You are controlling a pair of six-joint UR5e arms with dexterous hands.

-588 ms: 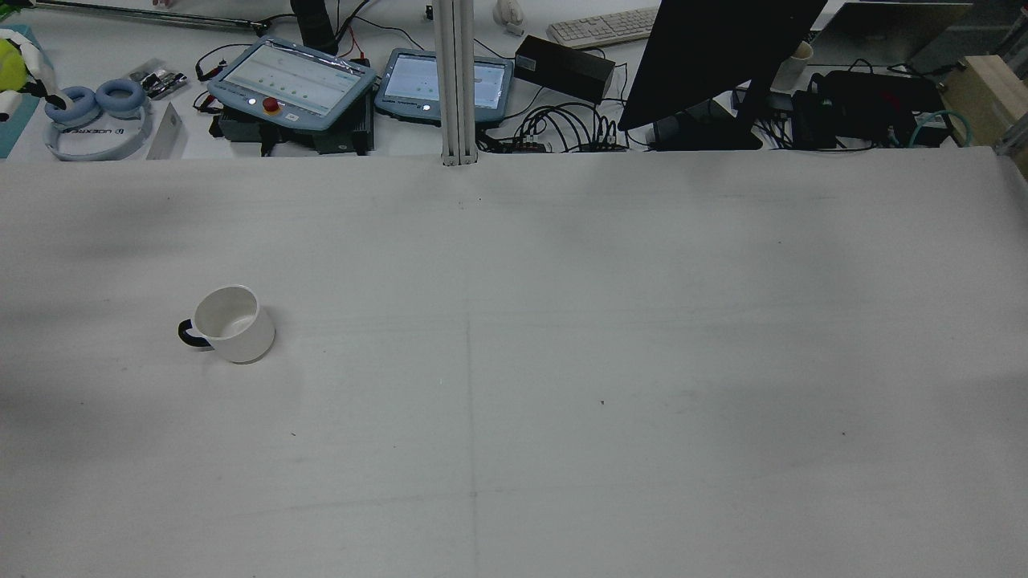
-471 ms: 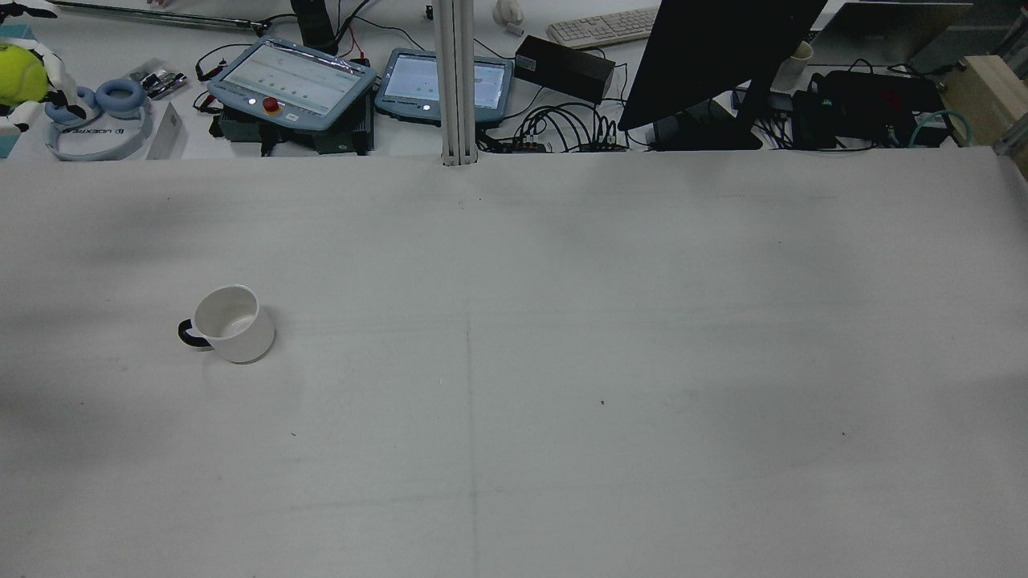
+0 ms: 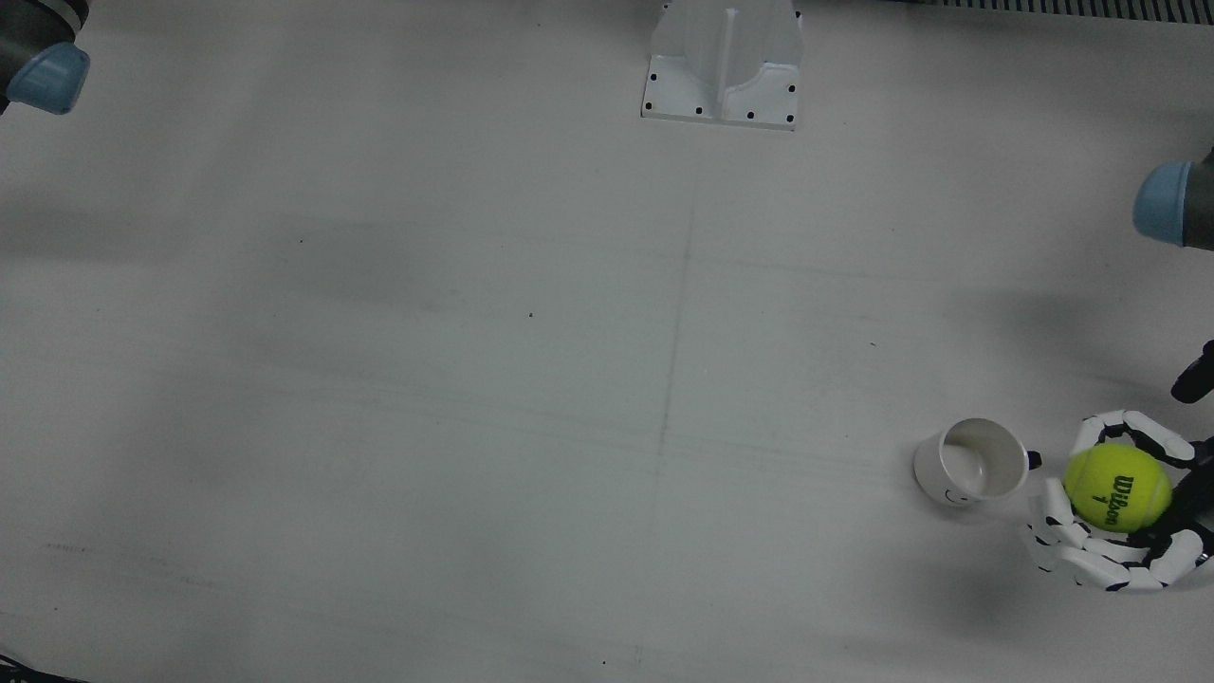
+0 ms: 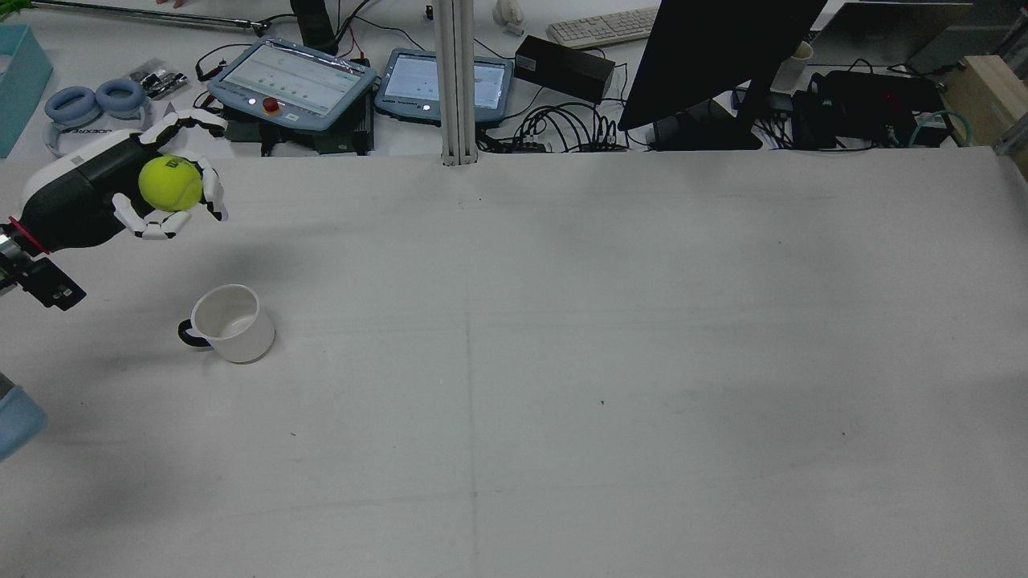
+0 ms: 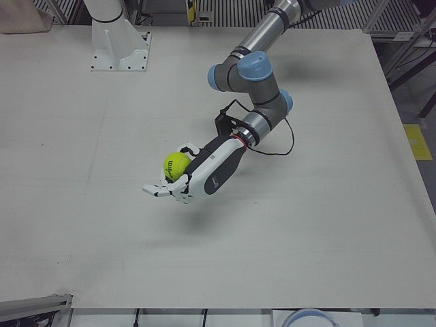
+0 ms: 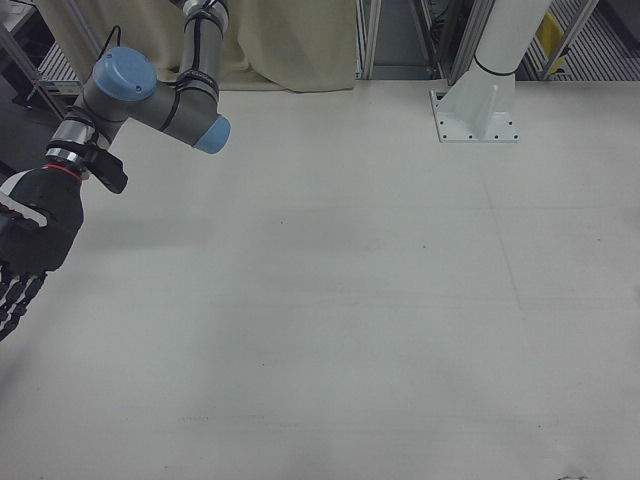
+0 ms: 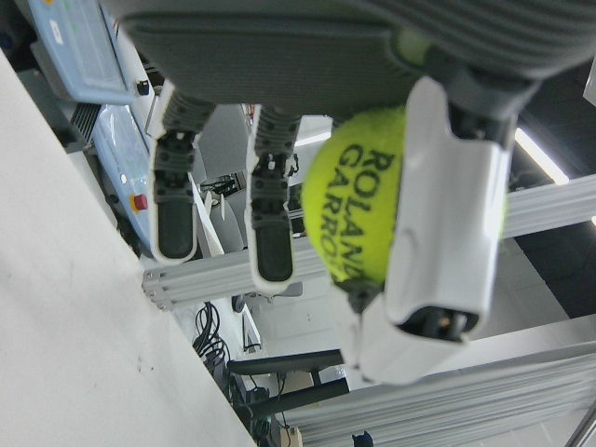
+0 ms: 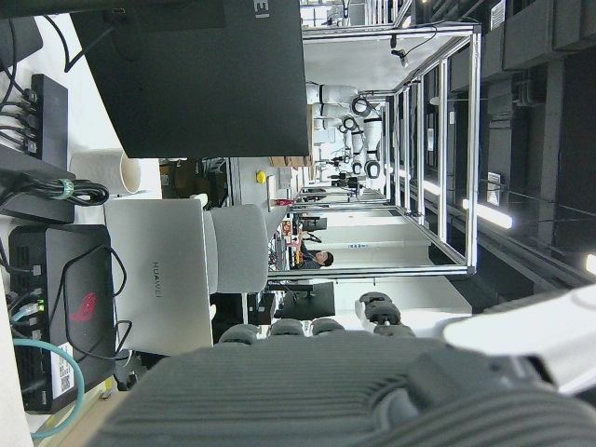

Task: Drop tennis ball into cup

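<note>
A yellow tennis ball (image 4: 170, 184) sits in my left hand (image 4: 96, 197), whose white fingers (image 4: 165, 225) curl around it, held above the table. A white cup (image 4: 229, 323) with a dark handle stands upright on the table, its mouth open and empty. In the front view the ball (image 3: 1116, 488) and left hand (image 3: 1100, 555) are just to the right of the cup (image 3: 972, 462), not over it. The ball also shows in the left-front view (image 5: 176, 165) and the left hand view (image 7: 363, 200). My right hand (image 6: 25, 250) is at the right-front view's left edge, fingers spread and empty.
The white pedestal (image 3: 723, 62) stands at the table's far middle. Beyond the table edge are two teach pendants (image 4: 293, 80), blue headphones (image 4: 96, 112), a black monitor (image 4: 723, 56) and cables. The right arm's elbow (image 6: 150, 100) hangs over its half.
My left hand with the ball has come in from the rear view's far top-left corner, moving right and nearer the cup. The cup has not moved.
</note>
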